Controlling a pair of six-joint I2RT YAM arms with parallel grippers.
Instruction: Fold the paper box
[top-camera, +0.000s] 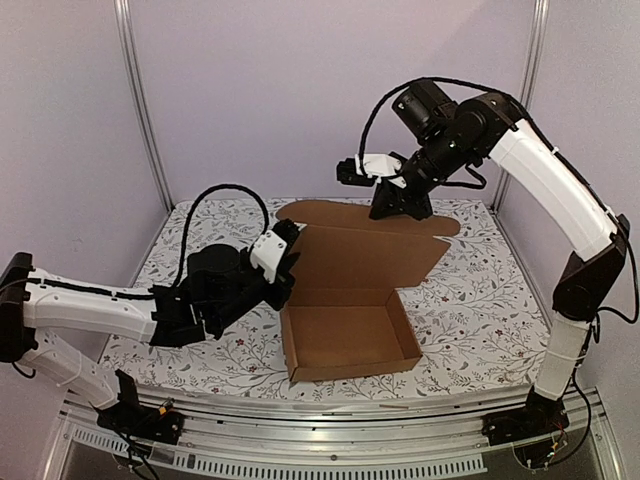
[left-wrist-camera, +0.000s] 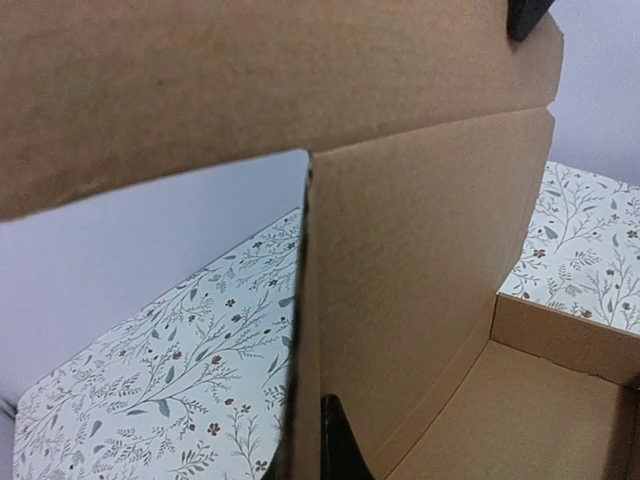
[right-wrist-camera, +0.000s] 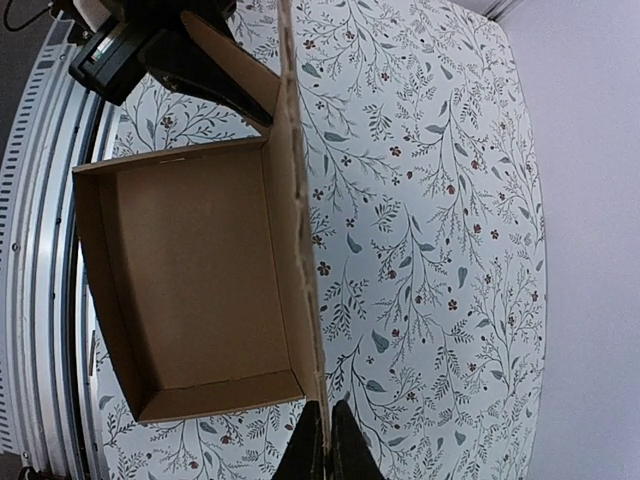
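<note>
My left gripper (top-camera: 285, 264) is pinched shut on the left edge of the paper box (top-camera: 350, 335) lid (top-camera: 365, 258), centre frame. The right gripper (top-camera: 401, 206) clamps its top edge. Looks like the lid-closing step, so next I'd tuck the flaps and swing it down.

No readable writing; the paper box (top-camera: 345, 335) is unprinted.

This is a robotics lab cell: plain lilac wall panels (top-camera: 300, 90) framed by aluminium posts (top-camera: 140, 110) enclose a floral-covered table (top-camera: 480, 320), with a left arm (top-camera: 90, 310) and right arm (top-camera: 555, 185) bolted to a metal rail (top-camera: 350, 420).
</note>
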